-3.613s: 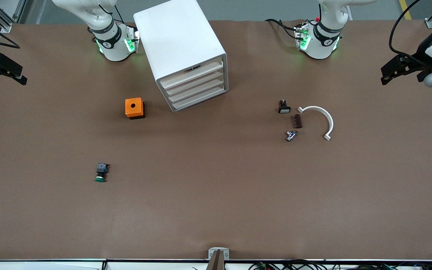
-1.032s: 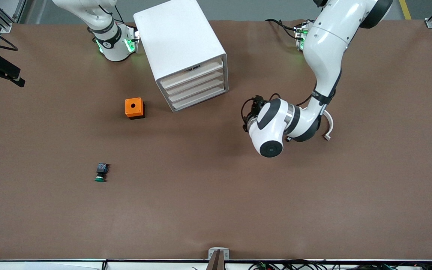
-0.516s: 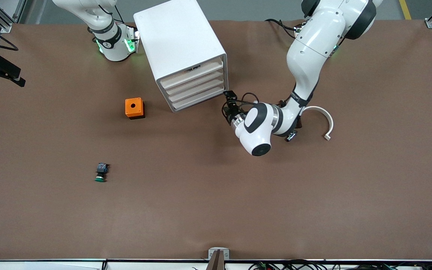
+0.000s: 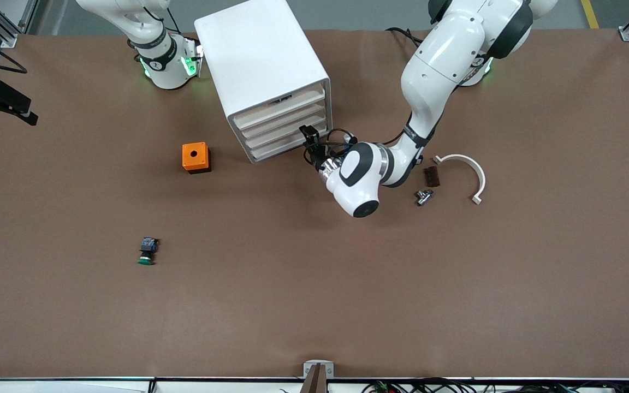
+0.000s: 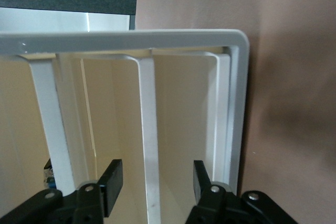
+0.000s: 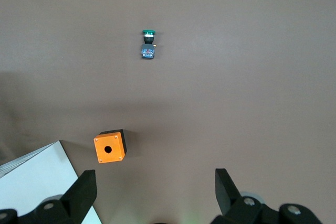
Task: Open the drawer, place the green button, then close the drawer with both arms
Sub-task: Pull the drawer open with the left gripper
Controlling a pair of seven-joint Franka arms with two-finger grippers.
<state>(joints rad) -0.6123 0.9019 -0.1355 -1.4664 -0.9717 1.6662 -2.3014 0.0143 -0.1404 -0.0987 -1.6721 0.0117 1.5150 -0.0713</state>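
The white four-drawer cabinet point(image 4: 262, 65) stands near the robots' bases with all drawers shut. My left gripper point(image 4: 310, 136) is at the front of the lower drawers point(image 4: 279, 141), at their end toward the left arm. In the left wrist view my left gripper point(image 5: 156, 182) is open, with a lower drawer's white front lip point(image 5: 148, 129) between its fingers and not touching them. The green-capped button point(image 4: 146, 252) lies on the table, much nearer the front camera, and shows in the right wrist view point(image 6: 148, 43). My right gripper point(image 6: 155, 182) is open, empty and held high; it waits at the right arm's end point(image 4: 28, 115).
An orange box with a hole point(image 4: 196, 157) sits beside the cabinet, toward the right arm's end. A white arc point(image 4: 470, 172), a brown piece point(image 4: 431, 176) and a small metal part point(image 4: 423, 196) lie toward the left arm's end, by the left arm's elbow.
My left arm has swung in from its end of the table, and its gripper has reached the lower drawers' front. The right arm, the button and the drawers have not moved.
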